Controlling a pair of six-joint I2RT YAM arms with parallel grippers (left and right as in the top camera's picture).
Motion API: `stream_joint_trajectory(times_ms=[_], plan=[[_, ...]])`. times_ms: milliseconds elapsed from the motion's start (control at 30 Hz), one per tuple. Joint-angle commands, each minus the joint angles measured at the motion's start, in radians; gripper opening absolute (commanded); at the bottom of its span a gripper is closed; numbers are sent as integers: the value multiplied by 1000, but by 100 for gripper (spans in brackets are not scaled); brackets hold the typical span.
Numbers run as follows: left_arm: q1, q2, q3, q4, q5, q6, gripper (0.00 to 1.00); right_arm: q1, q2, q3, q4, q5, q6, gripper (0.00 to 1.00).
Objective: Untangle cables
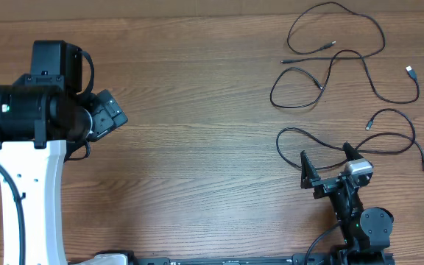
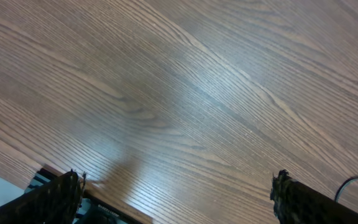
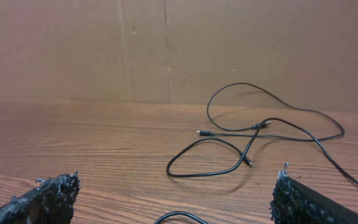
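I see a brown wood-grain surface point(image 1: 197, 147) with a plain brown board wall point(image 3: 166, 43) behind it. The thin black cables point(image 1: 359, 57) lie in loose, separate loops at its far right, stretched mostly side to side, one ending in a silvery plug point(image 1: 410, 71). The left end effector point(image 2: 179, 186) and the right end effector point(image 1: 326, 156) both stand wide, holding nothing.
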Motion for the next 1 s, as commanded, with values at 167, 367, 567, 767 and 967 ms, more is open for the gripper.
stream_joint_trajectory(times_ms=[167, 367, 567, 767, 967], plan=[[0, -92, -4, 1, 2, 5, 99, 2, -12, -12, 6, 13, 3, 100], [0, -146, -4, -7, -11, 11, 100, 2, -12, -12, 6, 13, 3, 100], [-1, -188, -6, -19, -13, 13, 100, 2, -12, -12, 6, 13, 3, 100], [-2, -215, -48, -10, 3, 85, 100, 2, -12, -12, 6, 13, 3, 100], [-1, -264, -161, 120, 67, 198, 99, 2, -12, -12, 6, 13, 3, 100]])
